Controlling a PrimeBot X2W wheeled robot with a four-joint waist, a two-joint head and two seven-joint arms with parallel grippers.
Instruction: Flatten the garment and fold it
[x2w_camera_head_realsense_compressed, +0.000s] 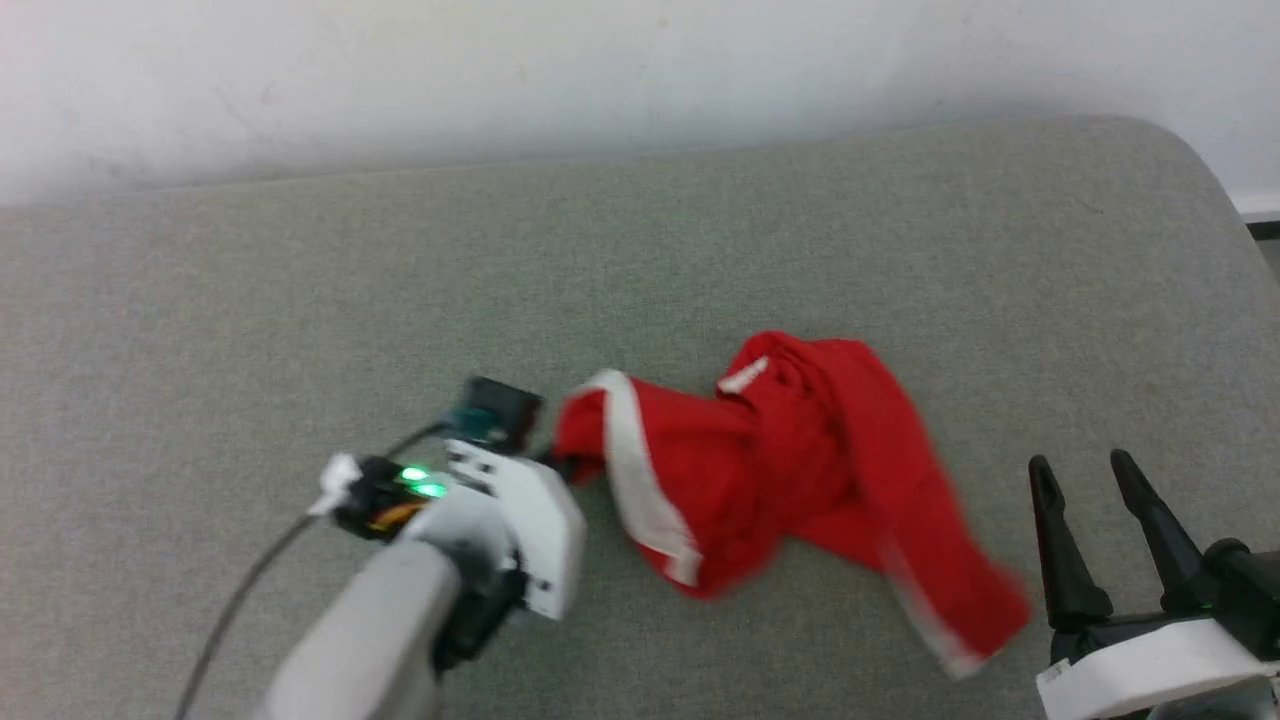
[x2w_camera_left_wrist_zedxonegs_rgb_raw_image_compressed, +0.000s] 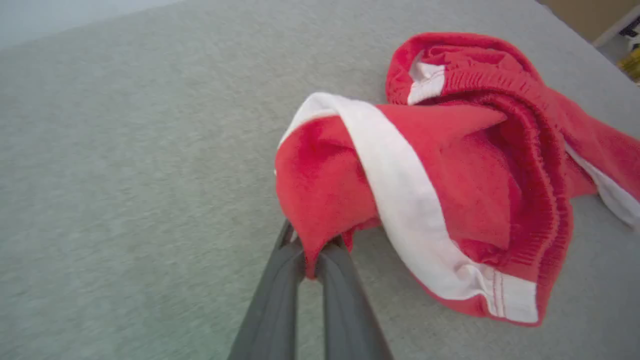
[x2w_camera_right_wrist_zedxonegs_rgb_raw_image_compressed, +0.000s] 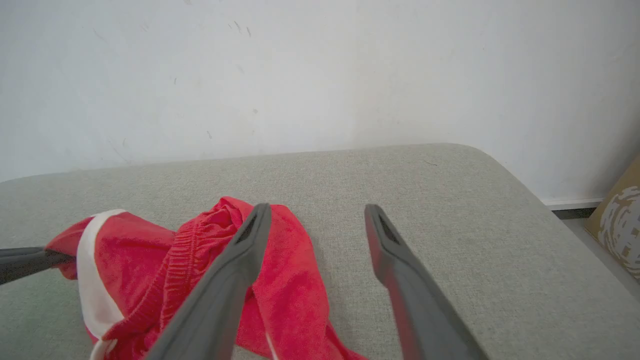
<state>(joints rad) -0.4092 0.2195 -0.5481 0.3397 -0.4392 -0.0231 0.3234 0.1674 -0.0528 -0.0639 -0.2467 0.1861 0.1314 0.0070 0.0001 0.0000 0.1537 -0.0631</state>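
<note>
We find the garment (x2w_camera_head_realsense_compressed: 790, 470) crumpled on the grey cushion (x2w_camera_head_realsense_compressed: 300, 280), just right of centre in the head view, with one leg trailing toward 4 o'clock. The left gripper (x2w_camera_left_wrist_zedxonegs_rgb_raw_image_compressed: 312, 250) is clamped on a red fold at the garment's 9 o'clock edge; its wrist view shows fabric pinched between the two fingers. A white side stripe (x2w_camera_left_wrist_zedxonegs_rgb_raw_image_compressed: 400, 200) runs just beside the pinched fold. The right gripper (x2w_camera_head_realsense_compressed: 1080, 465) stands at 4 o'clock in the head view, fingers spread and holding nothing, near the trailing leg. A white wall (x2w_camera_head_realsense_compressed: 500, 70) lies at 12 o'clock.
</note>
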